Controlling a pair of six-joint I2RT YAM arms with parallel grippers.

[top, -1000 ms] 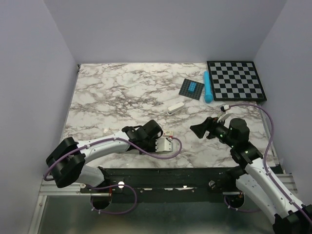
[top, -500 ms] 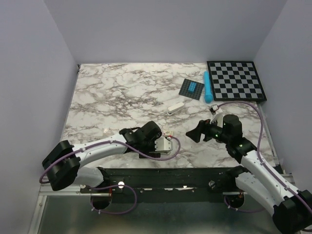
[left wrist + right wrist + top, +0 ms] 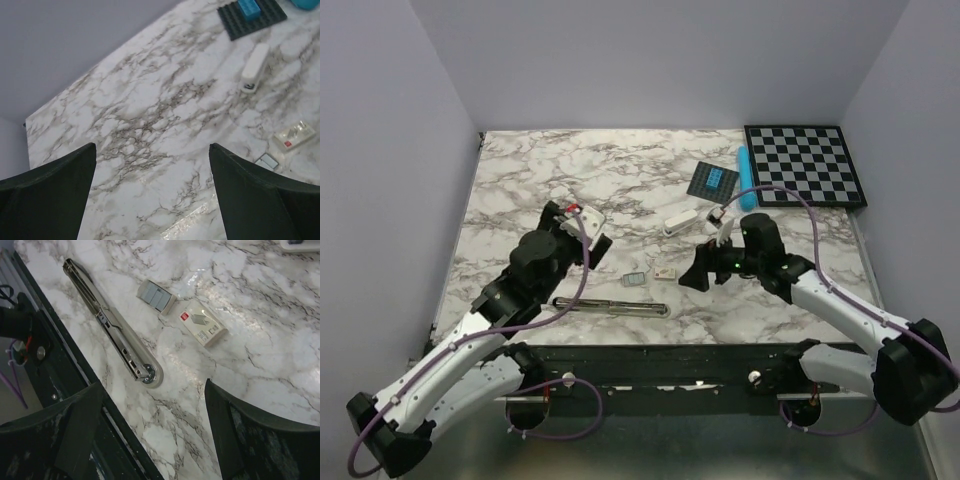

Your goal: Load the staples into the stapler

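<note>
Your stapler (image 3: 610, 305) lies opened out flat along the desk's (image 3: 520, 180) near edge, with its silver channel showing. Just beyond it and not touching it sits the grey staple strip (image 3: 635, 279), with the small white staple box (image 3: 666, 272) to its right. Your right pincer (image 3: 151, 390) hovers above these, spread and empty. Your left pincer (image 3: 152, 146), nearer the left edge, is also released wide and holds nothing. You look to be at the pickup, with nothing loaded yet. Next, bring the right pincer squarely down onto the thin strip, then line the strip up with the channel.
</note>
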